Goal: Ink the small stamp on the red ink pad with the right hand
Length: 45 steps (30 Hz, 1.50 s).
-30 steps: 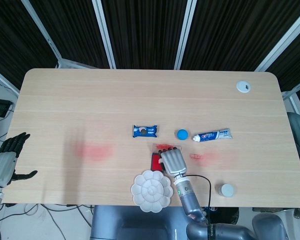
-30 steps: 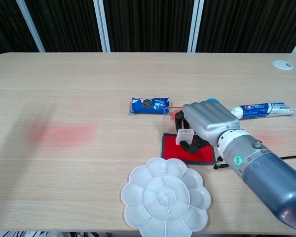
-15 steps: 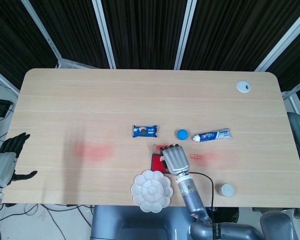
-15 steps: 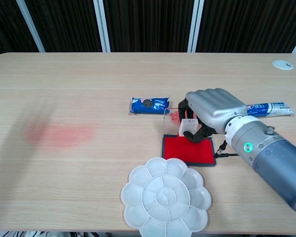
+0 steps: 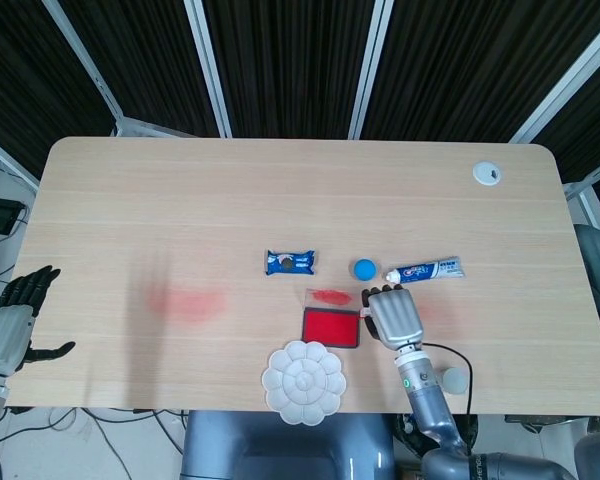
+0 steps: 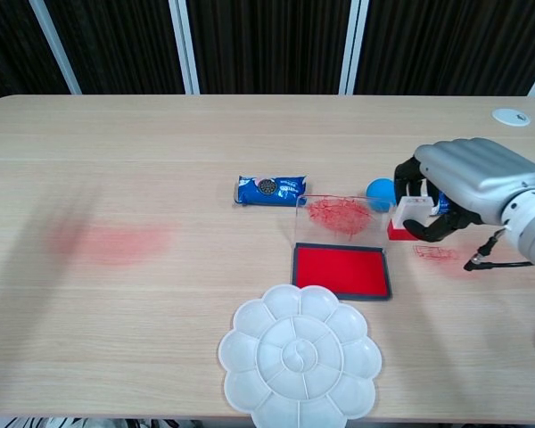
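The red ink pad (image 6: 341, 270) lies open in its dark tray, in front of its clear, red-smeared lid (image 6: 339, 214). My right hand (image 6: 468, 183) hovers to the right of the pad and pinches the small stamp (image 6: 407, 218), a white block with a red underside, just above the table. The head view has the same right hand (image 5: 393, 315) beside the ink pad (image 5: 331, 327). My left hand (image 5: 10, 325) hangs off the table's left front corner with fingers apart and nothing in it.
A white flower-shaped palette (image 6: 299, 361) sits in front of the pad. Behind it lie a blue cookie packet (image 6: 272, 189), a blue ball (image 6: 381, 189) and a toothpaste tube (image 5: 423, 270). Red smudges (image 6: 437, 253) mark the table under my hand, and a larger one (image 6: 107, 242) lies at left.
My right hand has lifted off the ink pad and moved right with the stamp, uncovering the pad and lid. The left hand has not moved.
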Tool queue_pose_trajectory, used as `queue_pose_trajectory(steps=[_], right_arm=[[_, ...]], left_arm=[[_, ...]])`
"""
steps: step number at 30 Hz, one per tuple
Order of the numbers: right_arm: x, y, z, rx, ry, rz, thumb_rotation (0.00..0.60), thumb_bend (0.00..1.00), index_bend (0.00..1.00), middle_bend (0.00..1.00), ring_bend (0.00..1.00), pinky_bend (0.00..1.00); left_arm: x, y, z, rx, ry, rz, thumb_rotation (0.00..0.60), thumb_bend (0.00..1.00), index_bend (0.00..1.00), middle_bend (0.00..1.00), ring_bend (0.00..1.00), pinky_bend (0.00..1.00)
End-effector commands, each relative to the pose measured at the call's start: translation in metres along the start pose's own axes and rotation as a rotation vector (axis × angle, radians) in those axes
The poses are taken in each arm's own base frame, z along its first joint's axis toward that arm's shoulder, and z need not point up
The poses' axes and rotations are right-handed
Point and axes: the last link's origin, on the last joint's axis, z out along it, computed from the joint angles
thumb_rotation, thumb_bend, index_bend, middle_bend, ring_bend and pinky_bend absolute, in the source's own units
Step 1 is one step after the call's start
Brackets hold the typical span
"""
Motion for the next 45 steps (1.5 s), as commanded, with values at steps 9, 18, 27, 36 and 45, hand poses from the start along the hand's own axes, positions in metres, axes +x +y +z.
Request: queue_pose_trajectory(steps=[9, 18, 27, 36, 45], right_arm=[[-0.017, 0.040, -0.004, -0.021, -0.043, -0.016, 0.600, 0.64, 0.75, 0.60, 0.49, 0.50], [-0.026, 0.054, 0.003, -0.016, -0.054, -0.012, 0.600, 0.58, 0.75, 0.57, 0.47, 0.50], [-0.032, 0.055, 0.008, -0.016, -0.052, 0.034, 0.600, 0.55, 0.75, 0.56, 0.46, 0.50], [-0.039, 0.055, 0.009, -0.027, -0.047, 0.063, 0.600, 0.52, 0.75, 0.56, 0.45, 0.50], [-0.042, 0.055, 0.010, -0.032, -0.044, 0.069, 0.600, 0.49, 0.75, 0.54, 0.44, 0.49]], left_arm=[[-0.001, 0.001, -0.002, -0.005, 0.017, -0.022, 0.600, 0.00, 0.00, 0.00, 0.00, 0.00], [-0.002, 0.001, -0.002, -0.001, 0.017, -0.017, 0.600, 0.00, 0.00, 0.00, 0.00, 0.00], [-0.003, 0.000, -0.002, 0.015, 0.010, -0.025, 0.600, 0.00, 0.00, 0.00, 0.00, 0.00], [-0.003, 0.000, -0.002, 0.020, 0.006, -0.028, 0.600, 0.00, 0.00, 0.00, 0.00, 0.00], [-0.003, 0.000, -0.002, 0.025, 0.003, -0.022, 0.600, 0.00, 0.00, 0.00, 0.00, 0.00]])
